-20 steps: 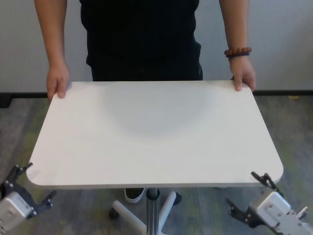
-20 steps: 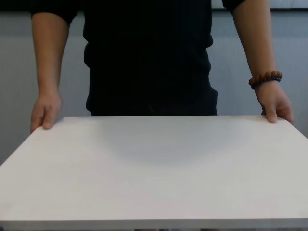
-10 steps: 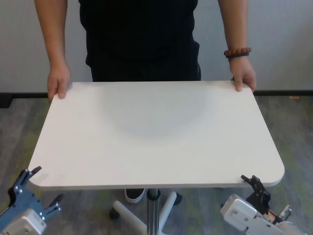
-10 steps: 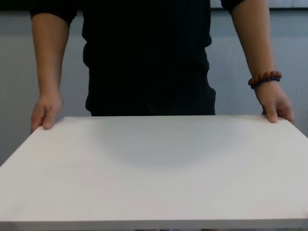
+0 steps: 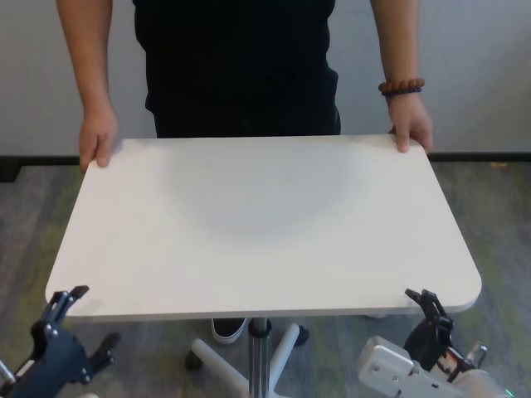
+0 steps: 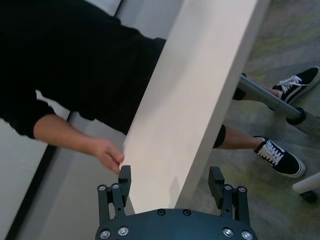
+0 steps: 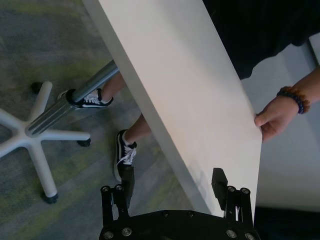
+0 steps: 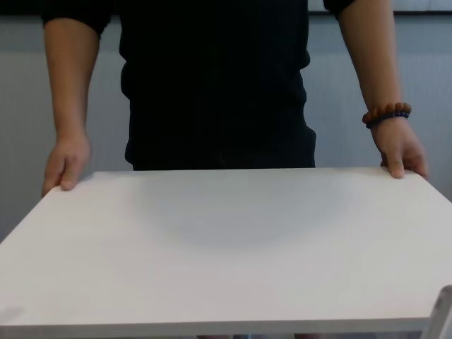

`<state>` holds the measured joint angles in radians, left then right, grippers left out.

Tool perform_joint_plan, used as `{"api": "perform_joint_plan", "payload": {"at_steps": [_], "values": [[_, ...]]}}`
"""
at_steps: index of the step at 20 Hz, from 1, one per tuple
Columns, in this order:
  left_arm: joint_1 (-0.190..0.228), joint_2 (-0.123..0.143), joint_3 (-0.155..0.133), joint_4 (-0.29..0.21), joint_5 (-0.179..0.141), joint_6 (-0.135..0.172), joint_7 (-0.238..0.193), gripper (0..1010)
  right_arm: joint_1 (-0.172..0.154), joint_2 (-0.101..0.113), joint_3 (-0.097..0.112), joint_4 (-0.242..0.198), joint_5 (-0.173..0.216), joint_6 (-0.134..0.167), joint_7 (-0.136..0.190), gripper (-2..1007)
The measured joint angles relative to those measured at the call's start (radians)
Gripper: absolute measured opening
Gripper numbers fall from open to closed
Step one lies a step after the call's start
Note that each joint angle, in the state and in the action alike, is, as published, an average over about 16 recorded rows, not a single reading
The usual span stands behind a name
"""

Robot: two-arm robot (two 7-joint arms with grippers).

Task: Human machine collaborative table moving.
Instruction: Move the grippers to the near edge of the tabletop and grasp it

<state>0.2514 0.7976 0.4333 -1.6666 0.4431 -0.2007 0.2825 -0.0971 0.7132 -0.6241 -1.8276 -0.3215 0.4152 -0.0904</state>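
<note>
1. Since a second ago both grippers have swung inward under the near corners; the table (image 5: 265, 220) and the human (image 5: 241, 58) have barely shifted.
2. The left gripper (image 5: 73, 325) stands wide at the seven o'clock corner, its jaws straddling the table's thin edge.
3. The right gripper (image 5: 425, 319) stands wide at the five o'clock corner, likewise straddling.
4. The tabletop's long axis runs nine to three; each corner lies at twelve o'clock from its gripper, both equally near.

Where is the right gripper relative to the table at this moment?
In the head view, the right gripper sits at the table's near right corner, open, straddling the edge opposite the person.
</note>
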Motion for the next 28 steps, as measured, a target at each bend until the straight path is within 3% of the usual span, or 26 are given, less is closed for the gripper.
{"api": "perform_joint_plan", "payload": {"at_steps": [6,13,20,28], "values": [[0.016,-0.011,0.024,-0.024,0.107,0.035,0.020,1003,0.013,-0.006,-0.011,0.000,-0.053,0.012,0.006,1005],[0.017,-0.042,0.052,-0.020,0.195,0.057,0.036,1003,0.028,-0.016,-0.017,0.005,-0.097,0.026,0.024,1005],[-0.010,-0.102,0.078,0.036,0.272,0.066,0.063,1003,0.048,-0.033,-0.022,0.024,-0.140,0.029,0.035,1005],[-0.052,-0.172,0.088,0.116,0.320,0.056,0.090,1003,0.064,-0.057,-0.015,0.062,-0.170,-0.011,0.031,1005]]}}
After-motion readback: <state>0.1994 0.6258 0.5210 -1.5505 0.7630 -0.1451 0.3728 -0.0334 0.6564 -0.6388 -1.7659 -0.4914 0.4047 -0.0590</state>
